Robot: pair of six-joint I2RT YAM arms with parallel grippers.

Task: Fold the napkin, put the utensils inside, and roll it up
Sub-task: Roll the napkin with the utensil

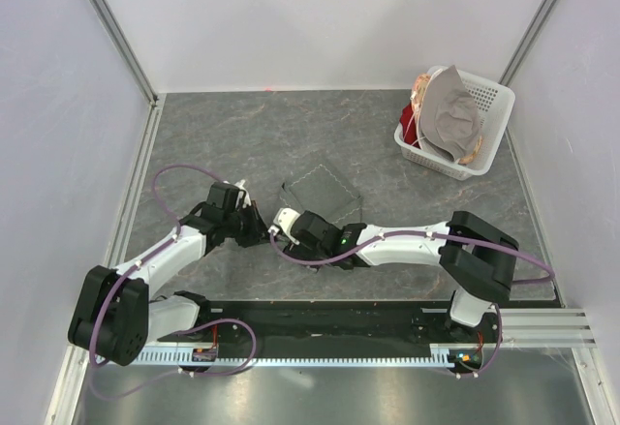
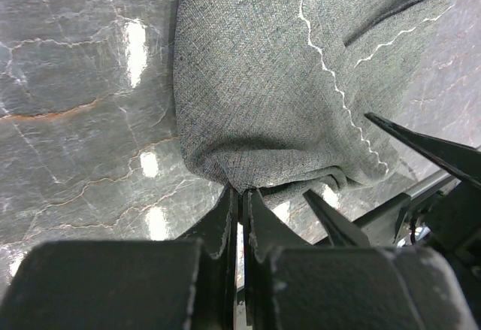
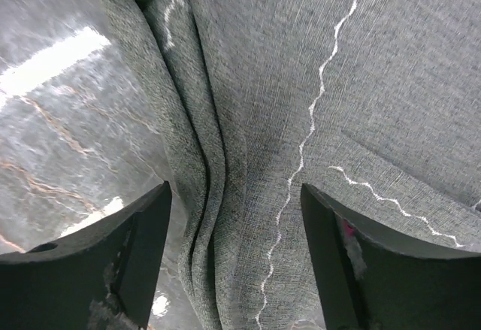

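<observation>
Right now my left hand (image 2: 240,198) is pressed together, pinching a bunched edge of the napkin (image 1: 322,191), which lies around the middle of the counter (image 1: 242,135), closer to its near edge. My right hand (image 3: 234,195) stands apart, fingers (image 3: 143,255) astride a folded ridge of the cloth, not clamped on it.

The left gripper (image 2: 240,195) has its fingers pressed together, pinching the near bunched edge of the napkin (image 2: 255,82). The cloth spreads away over the grey marbled table (image 2: 75,119), and its light stitched hem (image 2: 325,63) runs diagonally. The right gripper (image 2: 335,154) enters from the right with its pointed fingers apart.
</observation>
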